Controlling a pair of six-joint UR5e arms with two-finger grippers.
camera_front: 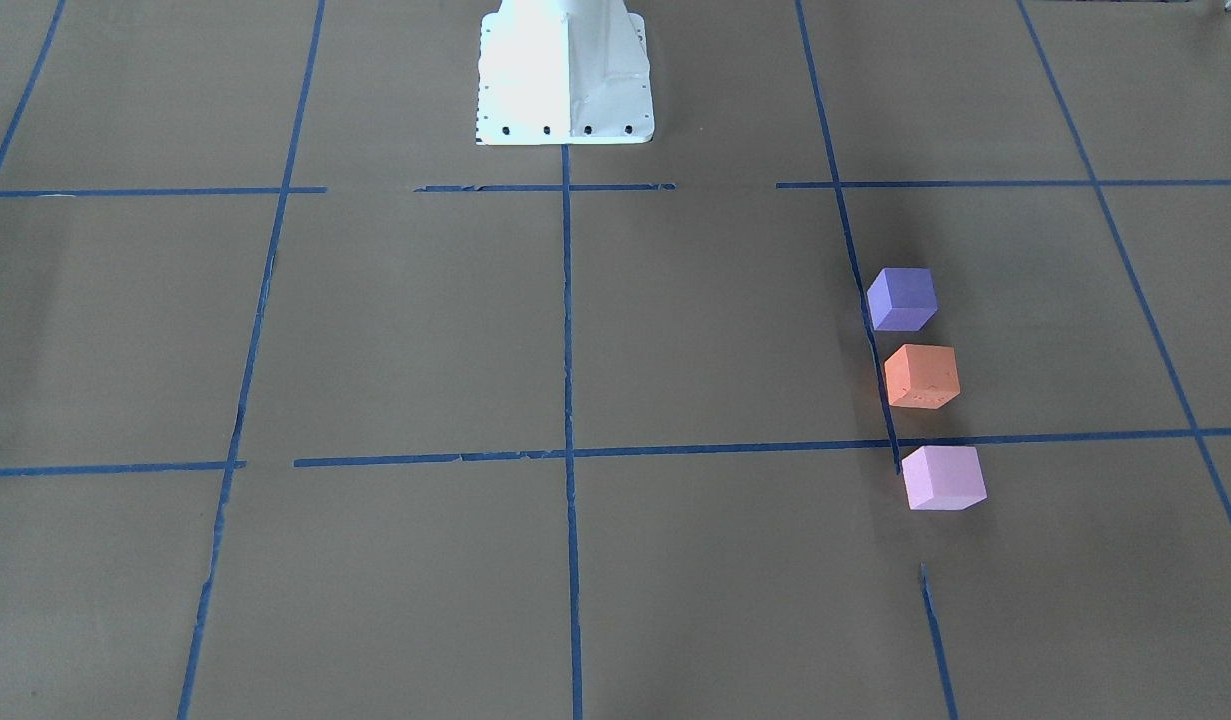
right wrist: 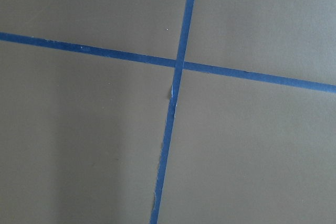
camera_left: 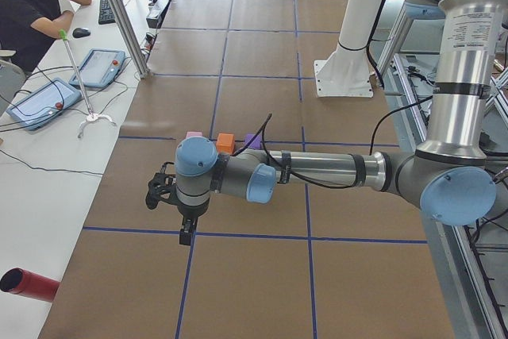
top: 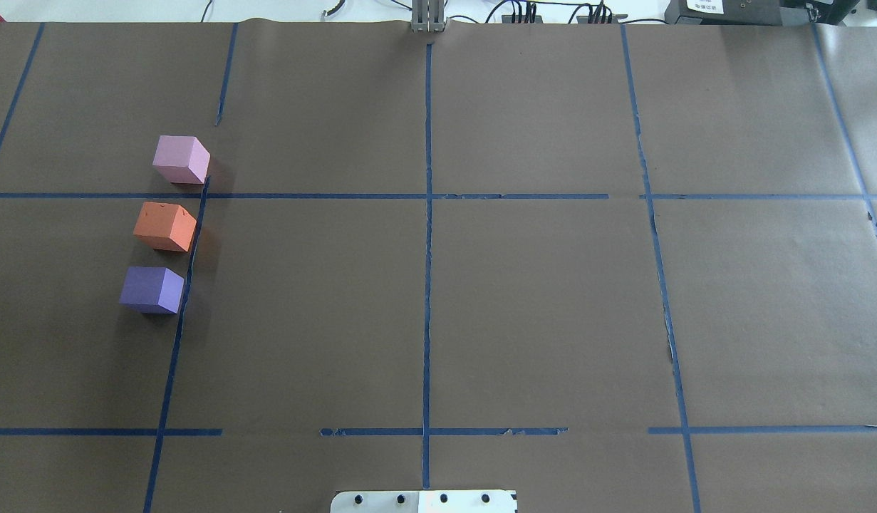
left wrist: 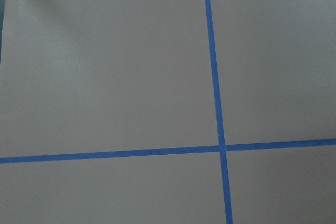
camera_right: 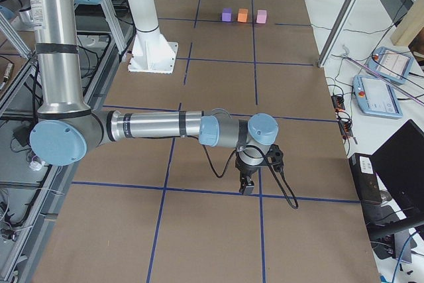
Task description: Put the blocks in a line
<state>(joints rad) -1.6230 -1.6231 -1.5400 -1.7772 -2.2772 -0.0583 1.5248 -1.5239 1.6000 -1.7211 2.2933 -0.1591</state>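
Note:
Three cubes stand in a straight row on the brown paper, on my left side, apart from each other. The dark purple block (camera_front: 902, 298) (top: 152, 289) is nearest my base, the orange block (camera_front: 921, 376) (top: 165, 226) is in the middle, and the light pink-lilac block (camera_front: 942, 478) (top: 181, 159) is farthest. My left gripper (camera_left: 186, 232) shows only in the exterior left view, pointing down at the table's end, well clear of the blocks; I cannot tell its state. My right gripper (camera_right: 246, 187) shows only in the exterior right view, far from the blocks; I cannot tell its state.
The white robot base (camera_front: 565, 80) stands at the table's middle edge. Blue tape lines (top: 427, 285) form a grid on the paper. An operator (camera_left: 32, 13) sits beside teach pendants (camera_left: 99, 67). A red cylinder (camera_left: 28, 283) lies off the table's corner.

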